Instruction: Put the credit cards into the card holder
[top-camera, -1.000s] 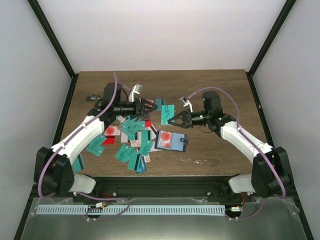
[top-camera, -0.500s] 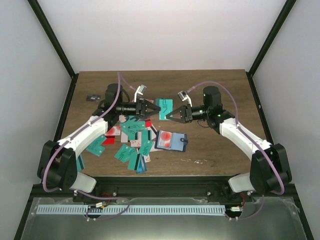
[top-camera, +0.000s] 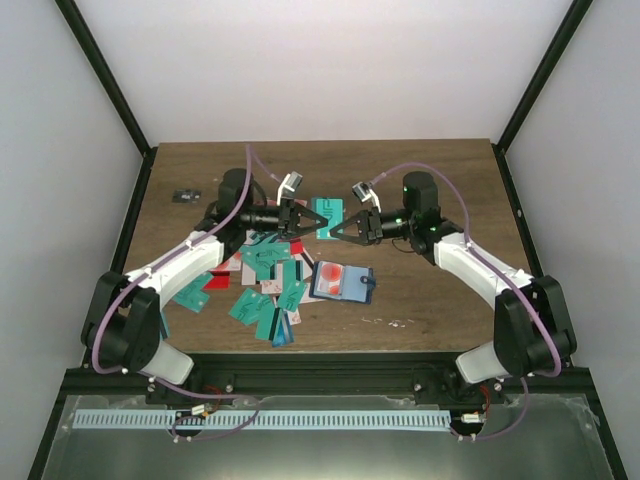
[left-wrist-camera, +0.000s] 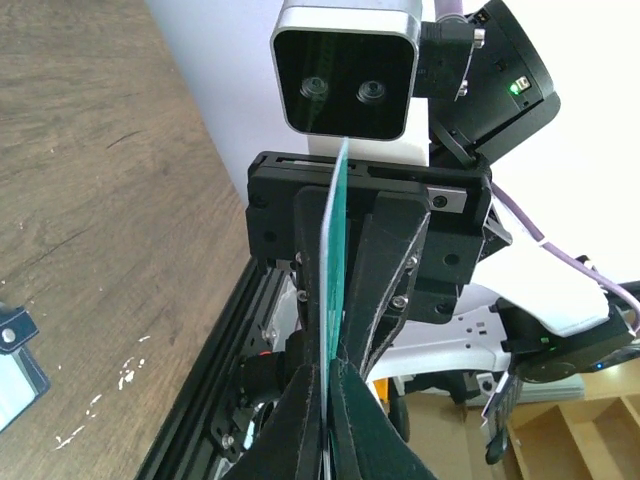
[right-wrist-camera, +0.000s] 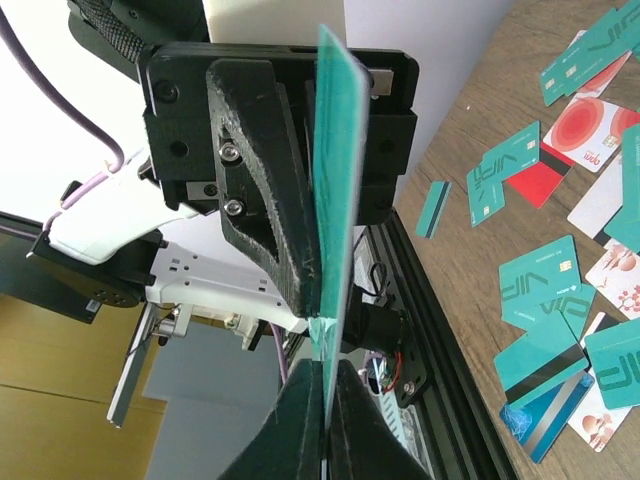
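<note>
One teal credit card (top-camera: 329, 215) hangs upright above the table's middle, pinched from both sides. My left gripper (top-camera: 312, 218) is shut on its left edge and my right gripper (top-camera: 343, 227) is shut on its right edge. The left wrist view shows this card (left-wrist-camera: 336, 240) edge-on between my left gripper's (left-wrist-camera: 328, 368) closed fingers. In the right wrist view the same card (right-wrist-camera: 336, 170) rises from my right gripper (right-wrist-camera: 325, 368). The dark blue card holder (top-camera: 341, 283) lies open on the table below them, with a red-blotched card on it. Several more credit cards (top-camera: 262, 280) lie scattered to its left.
A tiny black-grey object (top-camera: 185, 194) sits near the table's far left corner. Loose cards (right-wrist-camera: 545, 285) cover the wood on the table's left side. A black frame rail (top-camera: 320, 362) runs along the near edge. White walls enclose the table.
My left gripper moved right to the raised teal card and shut on it. The right arm carried the card slightly left and up, still gripping it.
</note>
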